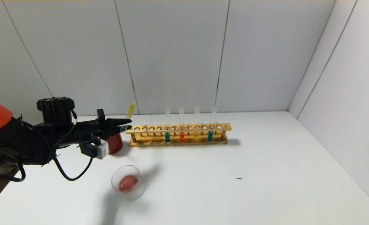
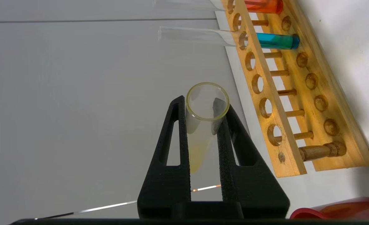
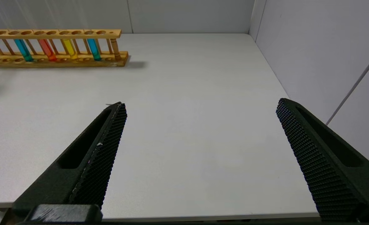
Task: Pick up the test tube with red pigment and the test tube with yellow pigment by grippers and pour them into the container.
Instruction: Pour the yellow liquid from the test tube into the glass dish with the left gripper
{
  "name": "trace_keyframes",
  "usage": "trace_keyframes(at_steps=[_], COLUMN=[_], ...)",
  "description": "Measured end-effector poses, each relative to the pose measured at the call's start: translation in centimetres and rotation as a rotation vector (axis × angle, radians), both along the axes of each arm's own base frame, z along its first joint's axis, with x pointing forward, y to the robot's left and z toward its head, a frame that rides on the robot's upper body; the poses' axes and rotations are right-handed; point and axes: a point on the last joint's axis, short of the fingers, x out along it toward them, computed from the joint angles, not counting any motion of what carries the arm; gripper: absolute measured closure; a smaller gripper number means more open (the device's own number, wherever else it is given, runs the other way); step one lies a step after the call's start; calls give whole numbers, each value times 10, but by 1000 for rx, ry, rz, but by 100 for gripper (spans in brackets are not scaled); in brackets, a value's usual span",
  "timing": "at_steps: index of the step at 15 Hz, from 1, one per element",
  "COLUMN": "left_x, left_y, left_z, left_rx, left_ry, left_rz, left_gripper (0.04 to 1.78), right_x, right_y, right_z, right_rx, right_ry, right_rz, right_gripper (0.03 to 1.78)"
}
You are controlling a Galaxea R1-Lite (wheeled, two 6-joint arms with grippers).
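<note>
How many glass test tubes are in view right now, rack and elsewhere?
5. Four stand upright in the wooden rack: teal, orange-red, yellow, teal. The fifth, a yellow-stained glass tube, is inverted in the left gripper jaws above the dark red cup.

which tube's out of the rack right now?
The yellow-pigment tube, clamped in the left gripper near the rack's left end. The teal, red, yellow and teal tubes stand upright in it.
</note>
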Motion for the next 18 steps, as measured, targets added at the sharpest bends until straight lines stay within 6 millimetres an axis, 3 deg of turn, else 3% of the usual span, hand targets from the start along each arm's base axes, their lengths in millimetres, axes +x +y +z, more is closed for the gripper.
trace_keyframes(at_steps=[9,18], left_x=[-35,-46], left_y=[0,2], left_z=[-5,-7], left_rx=[34,81], left_ry=[-20,-77], left_rz=[-53,-49], left_gripper=[151,151], right_x=[0,0], right_y=[0,0], right_z=[0,0], right_rx=[0,0], right_ry=[0,0], right_rz=[0,0], right_gripper=[6,6])
